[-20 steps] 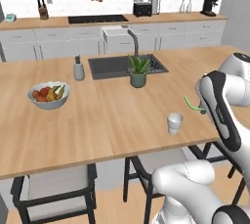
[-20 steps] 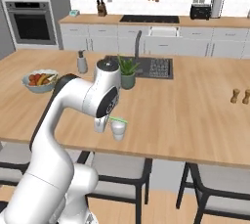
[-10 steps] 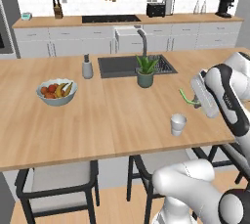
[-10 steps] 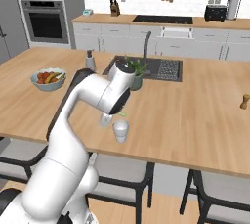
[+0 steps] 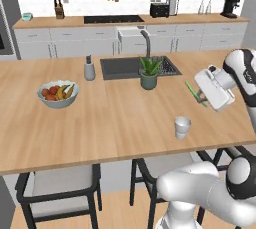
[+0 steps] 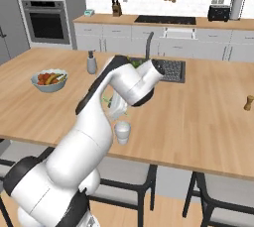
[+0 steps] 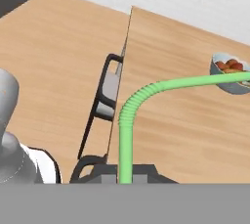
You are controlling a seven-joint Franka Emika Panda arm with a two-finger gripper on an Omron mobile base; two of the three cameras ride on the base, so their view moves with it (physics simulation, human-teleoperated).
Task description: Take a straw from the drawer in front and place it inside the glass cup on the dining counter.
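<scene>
The end effector (image 5: 201, 96) at the right of the left base view is clenched on the thin light-green straw with a bent tip (image 5: 192, 91), and its fingers are mostly hidden behind the white hand. In the hand view the straw (image 7: 128, 125) rises from the bottom centre and its bent tip is cut off by the right edge. The small translucent whitish glass cup (image 5: 182, 127) stands lower in the frame on the large light-wood surface (image 5: 115, 118), apart from the straw; in the right base view the arm partly hides the straw above the cup (image 6: 122, 133).

My arm rises from the base, bends at the elbow and reaches forward, wrist turned so my hand lies sideways above the bench. My gripper (image 5: 201, 96) has its jaws clamped tight on the straw (image 7: 128, 120), which sticks out ahead of my fingers.
</scene>
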